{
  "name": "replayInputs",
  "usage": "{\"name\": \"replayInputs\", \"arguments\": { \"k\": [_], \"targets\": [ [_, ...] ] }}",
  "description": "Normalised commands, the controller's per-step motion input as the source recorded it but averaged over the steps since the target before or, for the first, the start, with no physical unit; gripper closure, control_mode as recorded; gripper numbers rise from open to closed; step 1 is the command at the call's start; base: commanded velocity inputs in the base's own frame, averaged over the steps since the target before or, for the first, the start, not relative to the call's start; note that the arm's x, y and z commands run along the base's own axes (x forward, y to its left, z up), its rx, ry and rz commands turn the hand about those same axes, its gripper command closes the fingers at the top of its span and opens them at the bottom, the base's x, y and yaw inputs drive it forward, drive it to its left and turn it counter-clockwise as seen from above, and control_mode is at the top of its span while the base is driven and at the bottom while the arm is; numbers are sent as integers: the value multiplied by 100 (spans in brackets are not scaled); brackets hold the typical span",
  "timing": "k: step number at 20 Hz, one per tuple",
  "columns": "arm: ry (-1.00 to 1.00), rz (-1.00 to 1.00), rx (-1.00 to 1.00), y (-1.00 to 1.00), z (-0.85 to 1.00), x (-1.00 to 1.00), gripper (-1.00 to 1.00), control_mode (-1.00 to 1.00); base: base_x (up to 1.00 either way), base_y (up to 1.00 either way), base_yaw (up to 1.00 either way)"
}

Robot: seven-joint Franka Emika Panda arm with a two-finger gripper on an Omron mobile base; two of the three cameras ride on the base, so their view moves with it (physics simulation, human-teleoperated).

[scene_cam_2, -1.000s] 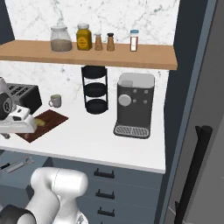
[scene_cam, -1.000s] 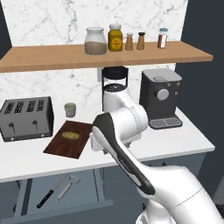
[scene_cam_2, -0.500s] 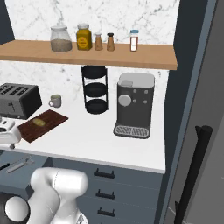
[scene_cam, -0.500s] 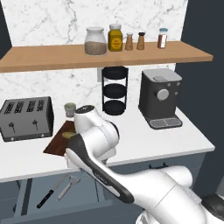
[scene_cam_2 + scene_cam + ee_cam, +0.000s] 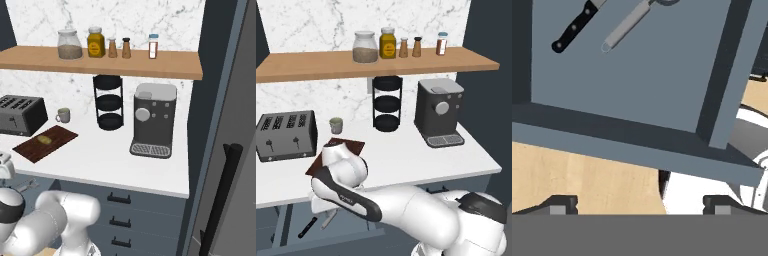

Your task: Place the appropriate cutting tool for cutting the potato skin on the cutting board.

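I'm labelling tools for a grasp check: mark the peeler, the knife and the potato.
peeler (image 5: 626,26): hand view, middle of its handle.
knife (image 5: 574,27): hand view, black handle.
potato (image 5: 45,140): right base view, its centre, on the board.

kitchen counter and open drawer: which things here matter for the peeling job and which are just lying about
For the job:
- peeler, lying in the open drawer
- potato, on the board
- cutting board, on the counter
- gripper, open, above the drawer

Lying about:
- black-handled knife, beside the peeler
- toaster
- mug
- coffee machine
- black tiered rack
- shelf jars and shakers
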Motion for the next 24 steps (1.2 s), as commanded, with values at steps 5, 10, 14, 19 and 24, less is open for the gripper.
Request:
{"name": "replayInputs", "arguments": {
  "k": [5,10,14,19,24],
  "targets": [
    [11,-2,0,26,-54,32,-100,-100,0,0,0],
    [0,0,0,12,-49,35,-100,-100,0,0,0],
    [1,0,0,3,-46,20,-100,-100,0,0,0],
    [8,0,0,1,-54,3,-100,-100,0,0,0],
    [9,0,1,1,-58,0,-100,-100,0,0,0]
  ]
}}
